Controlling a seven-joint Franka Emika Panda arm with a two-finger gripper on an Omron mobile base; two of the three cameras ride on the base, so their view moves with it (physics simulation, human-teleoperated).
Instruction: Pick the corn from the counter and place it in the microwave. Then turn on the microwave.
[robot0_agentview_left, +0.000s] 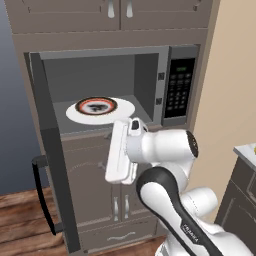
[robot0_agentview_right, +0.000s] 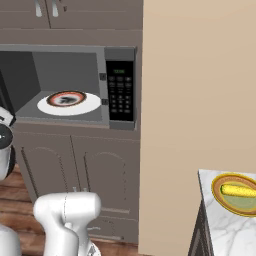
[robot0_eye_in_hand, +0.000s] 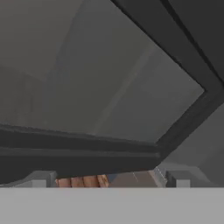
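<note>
The corn (robot0_agentview_right: 239, 191) is a small yellow cob lying on a yellow-rimmed dish (robot0_agentview_right: 222, 199) on the pale counter (robot0_agentview_right: 222, 227) at the lower right. The microwave (robot0_agentview_left: 150, 75) stands open, and its dark door (robot0_agentview_left: 50, 150) is swung out to the left. Inside it a white plate (robot0_agentview_left: 125, 111) carries a dark-rimmed round dish (robot0_agentview_left: 96, 104). My hand (robot0_agentview_left: 120, 152) hangs just below and in front of the microwave's opening, far from the corn. In the hand view my gripper (robot0_eye_in_hand: 109, 179) is open, its fingertips (robot0_eye_in_hand: 41, 178) wide apart with nothing between them, close to the dark door frame (robot0_eye_in_hand: 183, 118).
The black keypad panel (robot0_agentview_right: 120, 90) with a green display sits on the microwave's right side. Brown cabinet doors (robot0_agentview_right: 85, 170) lie below it and a beige wall (robot0_agentview_right: 200, 100) stands between microwave and counter. The door's black bar handle (robot0_agentview_left: 42, 195) sticks out low on the left over wooden floor (robot0_agentview_left: 20, 220).
</note>
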